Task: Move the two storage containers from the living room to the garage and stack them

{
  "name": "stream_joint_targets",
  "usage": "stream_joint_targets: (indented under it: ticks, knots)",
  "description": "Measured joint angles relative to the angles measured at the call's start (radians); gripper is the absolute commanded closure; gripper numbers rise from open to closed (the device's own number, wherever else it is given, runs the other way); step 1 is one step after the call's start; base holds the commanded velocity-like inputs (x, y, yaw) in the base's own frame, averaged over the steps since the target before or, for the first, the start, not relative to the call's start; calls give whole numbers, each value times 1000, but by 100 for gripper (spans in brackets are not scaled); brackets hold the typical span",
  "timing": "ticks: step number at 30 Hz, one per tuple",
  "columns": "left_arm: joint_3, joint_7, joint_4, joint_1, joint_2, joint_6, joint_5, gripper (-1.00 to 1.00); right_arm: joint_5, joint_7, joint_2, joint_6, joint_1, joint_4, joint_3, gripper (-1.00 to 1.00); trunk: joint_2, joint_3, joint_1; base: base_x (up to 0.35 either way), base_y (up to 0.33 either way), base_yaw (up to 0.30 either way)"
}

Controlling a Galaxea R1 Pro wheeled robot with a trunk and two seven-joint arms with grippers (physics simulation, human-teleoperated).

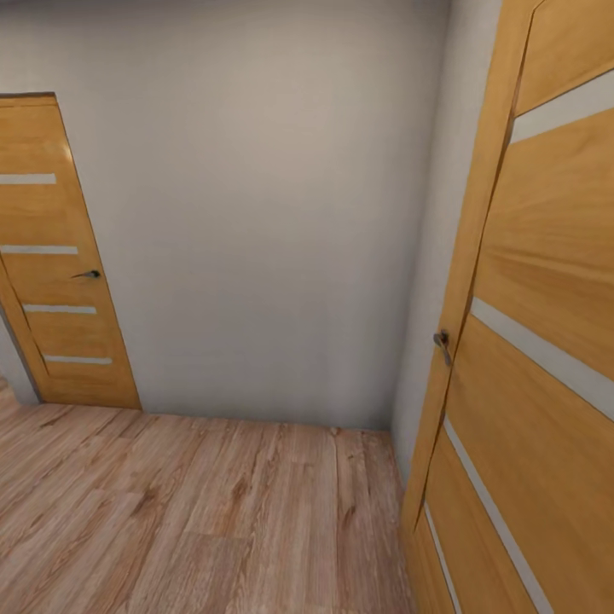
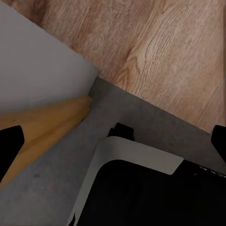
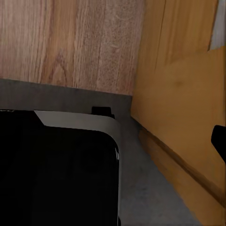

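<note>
Storage containers: can't tell where they are from here, and neither gripper carries one. In the head view this is a narrow corner with a light wood plank floor (image 1: 196, 512), and a plain grey-cream wall (image 1: 273, 213) blocks the way straight ahead. The left door (image 1: 60, 256) is set in that wall, orange wood with pale stripes and a dark handle (image 1: 87, 275), and looks closed. The right door (image 1: 529, 341) is the same style and very near, running along the right edge of the view. Its handle (image 1: 443, 344) sticks out toward the open floor. Free floor lies between the two doors, wider toward the left and pinched at the right where the wall corner meets the door. In the left wrist view the left gripper (image 2: 113, 143) has its dark fingertips (image 2: 9, 146) spread wide at opposite edges with nothing between them. Below it is the robot base (image 2: 141, 188), black with a pale rim, on a grey patch, with the wall and an orange wood edge (image 2: 47, 122) just beside. For the right gripper (image 3: 113, 139) one dark fingertip (image 3: 219, 139) is seen, so can't tell whether it is spread or closed. The orange door surface (image 3: 183, 94) stands just beside the base there, with plank floor beyond.
</note>
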Motion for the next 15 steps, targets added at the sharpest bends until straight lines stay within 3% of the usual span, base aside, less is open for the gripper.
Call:
stream_joint_targets:
  ticks: [15]
  knots:
    - [0,0,0,0,-2,0,0,-100,0,0,0,0,0,0,0,-100,0,0,0,17,49,0]
